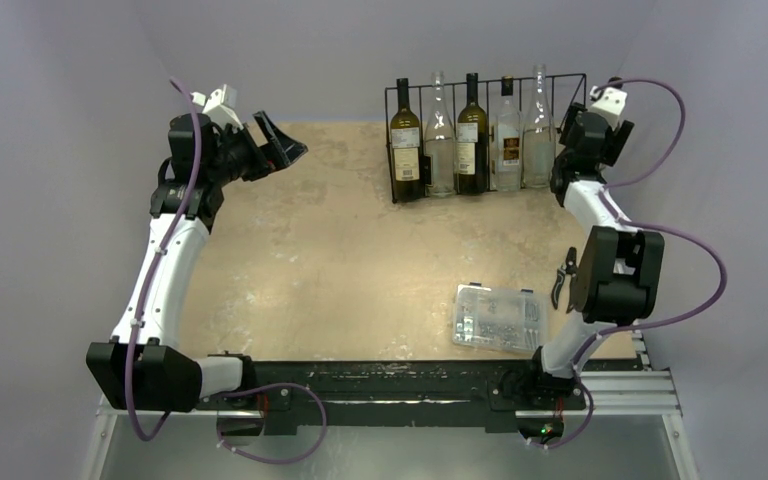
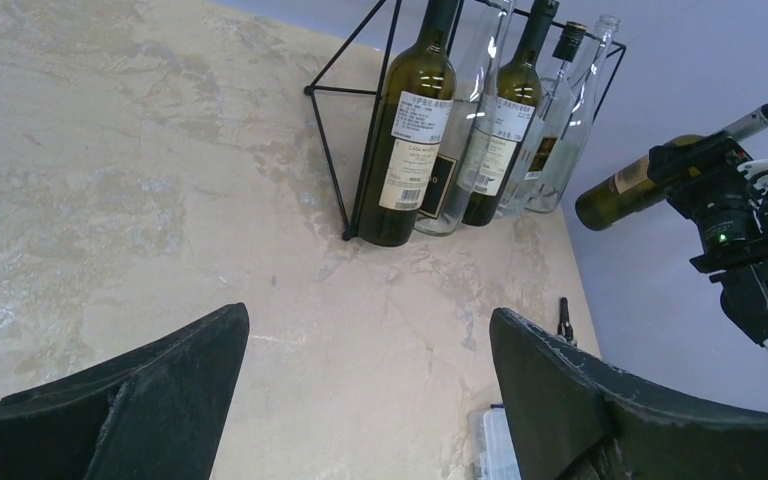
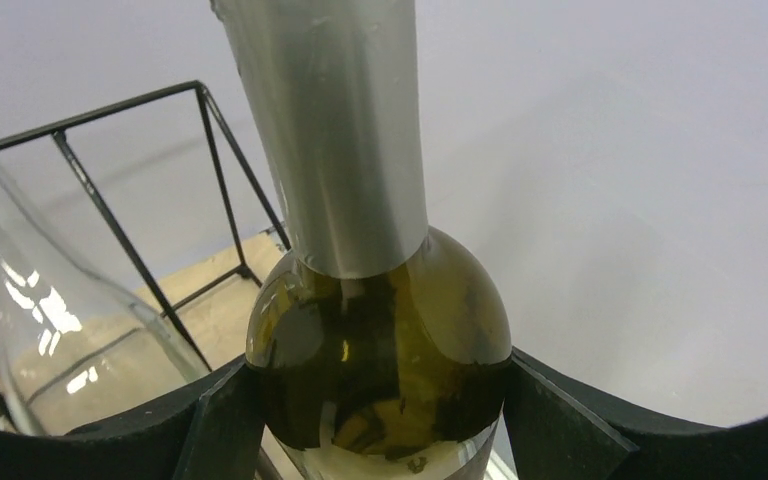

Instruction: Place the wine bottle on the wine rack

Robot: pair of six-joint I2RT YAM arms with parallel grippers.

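The wine bottle (image 3: 380, 330) is dark green glass with a silver foil neck. My right gripper (image 3: 380, 390) is shut on its shoulder, a finger on each side. In the left wrist view this wine bottle (image 2: 622, 192) hangs tilted, almost level, in the air just right of the wine rack (image 2: 306, 90). The wine rack (image 1: 390, 140) is a black wire frame at the table's far edge with several bottles standing in it; its right end slot (image 3: 100, 113) holds nothing. In the top view the right wrist (image 1: 585, 130) hides the held bottle. My left gripper (image 1: 285, 145) hovers open at the far left, holding nothing (image 2: 370, 330).
A clear plastic parts box (image 1: 497, 317) lies near the right arm's base. A small black pair of pliers lies beside it at the table's right edge. A clear glass bottle (image 3: 50, 330) stands in the rack slot closest to the held bottle. Grey walls close in behind and right.
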